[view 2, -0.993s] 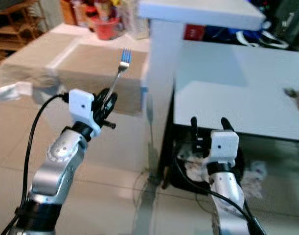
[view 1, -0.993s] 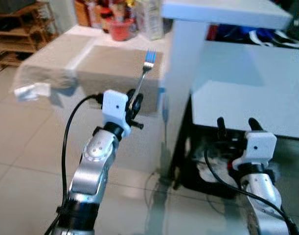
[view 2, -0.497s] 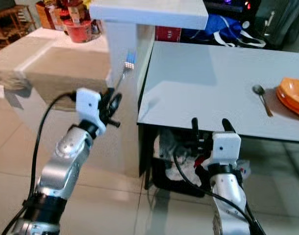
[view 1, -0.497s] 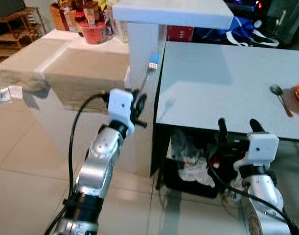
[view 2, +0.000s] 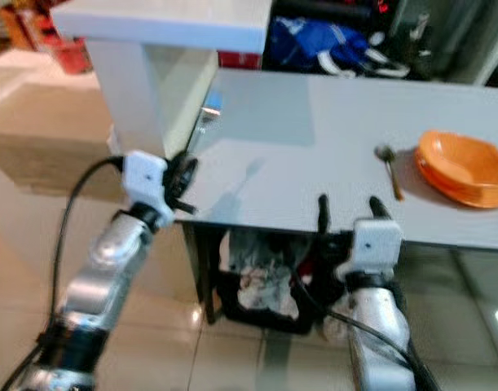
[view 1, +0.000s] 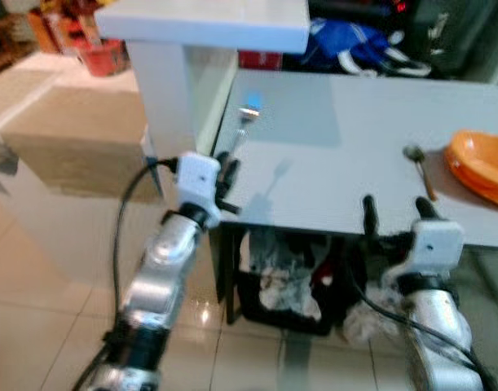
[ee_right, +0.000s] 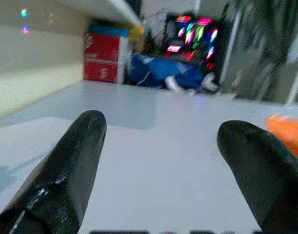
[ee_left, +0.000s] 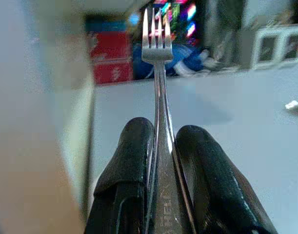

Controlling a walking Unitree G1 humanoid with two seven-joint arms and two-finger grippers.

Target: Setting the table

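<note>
Fork carried toward a partly set counter.
Left claw [view 1: 226, 167] clamps the silver metal fork [ee_left: 157, 63] roughly level by its handle, just over the pale grey counter [view 1: 330, 155] edge; right claw [ee_right: 163, 161] is spread, empty. Orange bowl [view 2: 462, 169] and metal spoon [view 2: 388, 166] already laid; fork placement remains.

Both head views are softly smeared by motion blur, edges indistinct throughout. Even indoor light falls on the pale grey tabletop [view 2: 314, 147], where a faint shadow lies. Glare spots shine on the glossy beige floor tiles [view 1: 37, 269]. Wrist-view backgrounds are defocused, coloured lights blooming.
</note>
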